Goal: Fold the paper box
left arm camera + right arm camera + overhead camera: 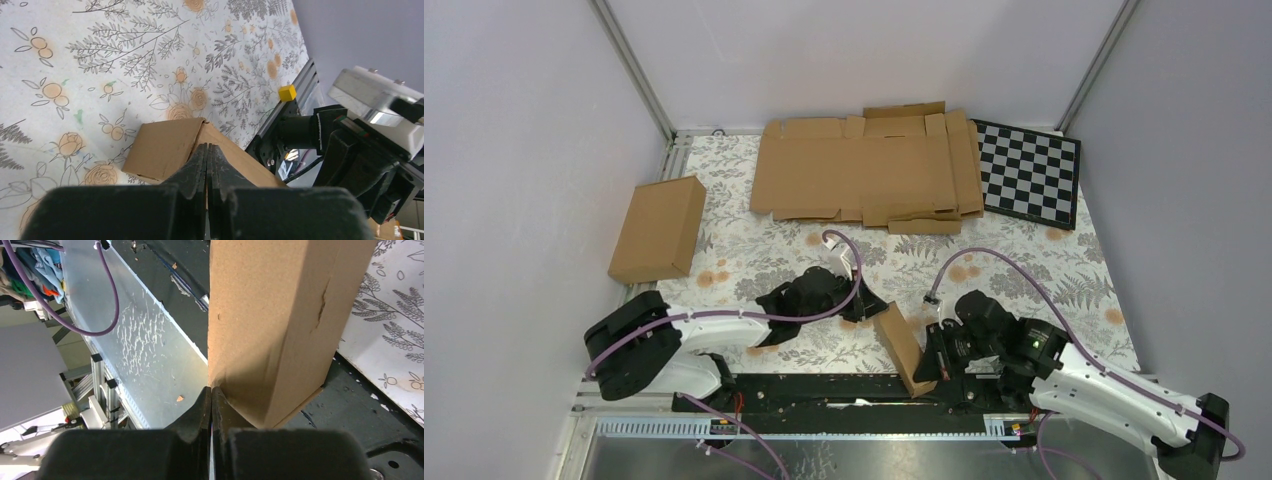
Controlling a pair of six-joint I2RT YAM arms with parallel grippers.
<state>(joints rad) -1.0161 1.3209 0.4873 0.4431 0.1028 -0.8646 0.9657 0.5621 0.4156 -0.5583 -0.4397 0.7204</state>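
Note:
The paper box [903,349] is a small brown cardboard mailer, folded up and standing tilted at the table's near edge, partly over the black base rail. My left gripper [874,308] is shut, its tips at the box's upper left corner. In the left wrist view the shut gripper [207,146] points at the box [160,150] with nothing between its fingers. My right gripper [931,358] is shut too, right beside the box's right face. In the right wrist view its tips [211,388] touch the box's lower edge [270,325] and hold nothing.
A larger brown carton [659,228] lies at the left. Wide flat cardboard sheets [864,170] are stacked at the back, with a checkerboard [1029,172] to their right. The black base rail [824,390] runs under the box. A yellow block [287,92] sits on the frame edge.

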